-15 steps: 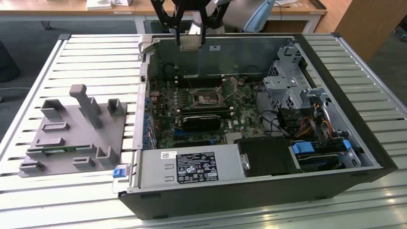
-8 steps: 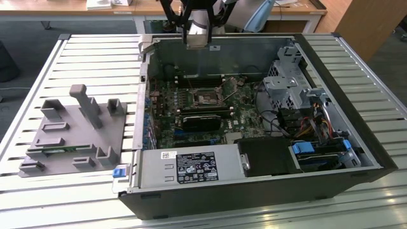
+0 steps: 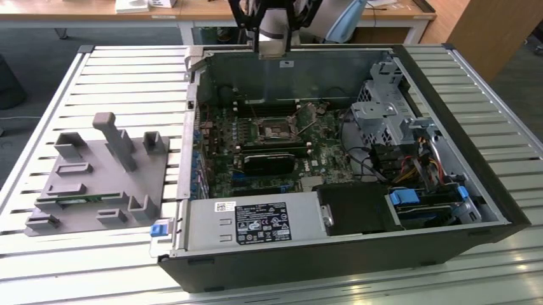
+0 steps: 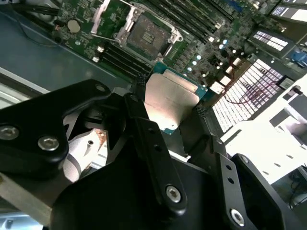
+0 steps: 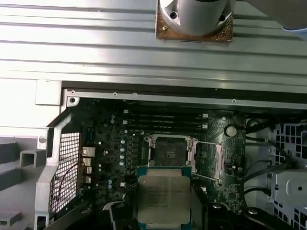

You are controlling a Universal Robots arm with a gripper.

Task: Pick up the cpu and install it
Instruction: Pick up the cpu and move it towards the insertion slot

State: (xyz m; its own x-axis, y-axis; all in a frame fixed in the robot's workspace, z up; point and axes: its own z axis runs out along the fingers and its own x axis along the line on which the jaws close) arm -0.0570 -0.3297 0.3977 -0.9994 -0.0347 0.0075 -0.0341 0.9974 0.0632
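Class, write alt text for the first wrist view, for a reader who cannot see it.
The gripper holds the cpu by two opposite edges, its silver top facing the camera, over an open computer case. Beyond it on the motherboard sits the open socket.

Case lies open side up on the worktop, so entry is from above, inside its walls. Socket face is bare, with its bracket raised just beside it. Tight neighbours:
- black block beside the socket
- memory slots on its other side
- drive cage and loose cables toward the exterior view's right

Tool grips the cpu in clear air above the board. Tray posts stand well apart, by the worktop edge at the exterior view's left.
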